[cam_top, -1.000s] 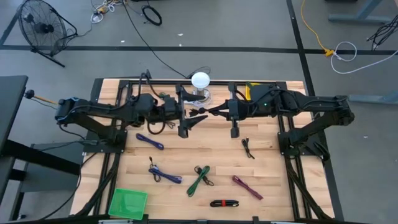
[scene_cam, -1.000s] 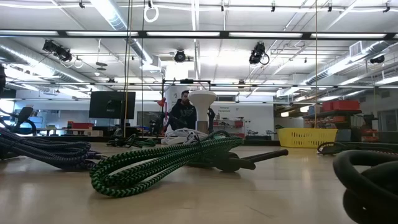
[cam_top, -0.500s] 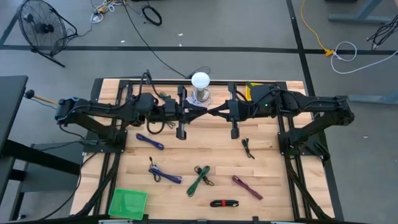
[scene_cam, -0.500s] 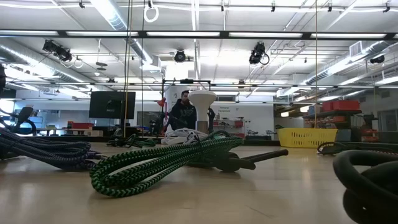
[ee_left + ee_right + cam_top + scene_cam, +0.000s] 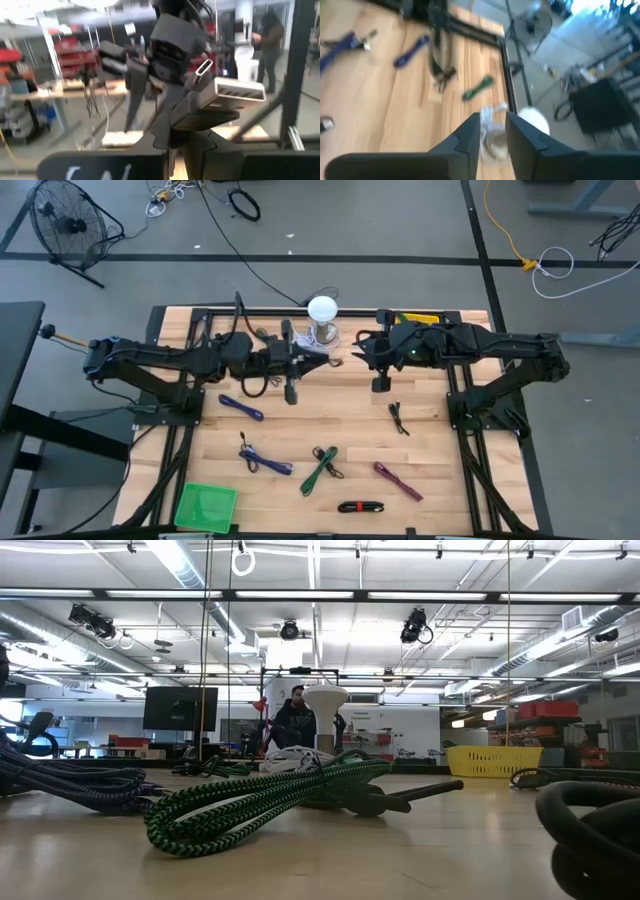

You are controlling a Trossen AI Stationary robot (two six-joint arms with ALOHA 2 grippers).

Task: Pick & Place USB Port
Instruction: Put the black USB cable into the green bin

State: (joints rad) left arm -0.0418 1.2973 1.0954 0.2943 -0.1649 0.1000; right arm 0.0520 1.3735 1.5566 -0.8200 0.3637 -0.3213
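Observation:
My left gripper (image 5: 303, 360) hovers over the table's far middle, shut on a USB cable (image 5: 239, 92). The cable has a silver USB-A plug; a USB-C plug (image 5: 202, 67) sticks up beside it. In the left wrist view the right arm (image 5: 170, 40) stands just beyond the cable. My right gripper (image 5: 362, 352) is a short way to the cable's right, open and touching nothing. Through its fingers (image 5: 470, 135) the right wrist view looks down at the lamp's base (image 5: 492, 142). Neither gripper shows in the low view. My left gripper pinches the USB cable near its plugs between the two fingers (image 5: 167, 137). The silver USB-A plug sticks out beyond the fingertips. The cable is lifted clear of the table and lies roughly level.
A white ball lamp (image 5: 322, 310) stands at the far edge between the arms. Coiled cables lie on the near half: blue (image 5: 241, 408), blue (image 5: 265, 461), green (image 5: 320, 468), purple (image 5: 397, 479), black (image 5: 360, 506) and a small black one (image 5: 398, 418). A green bin (image 5: 205, 505) sits at the near left corner.
A second ago both grippers met at the table's far middle with the USB cable between them. The right gripper has since drawn back toward the right and far edge and turned. The left gripper has closed on the cable.

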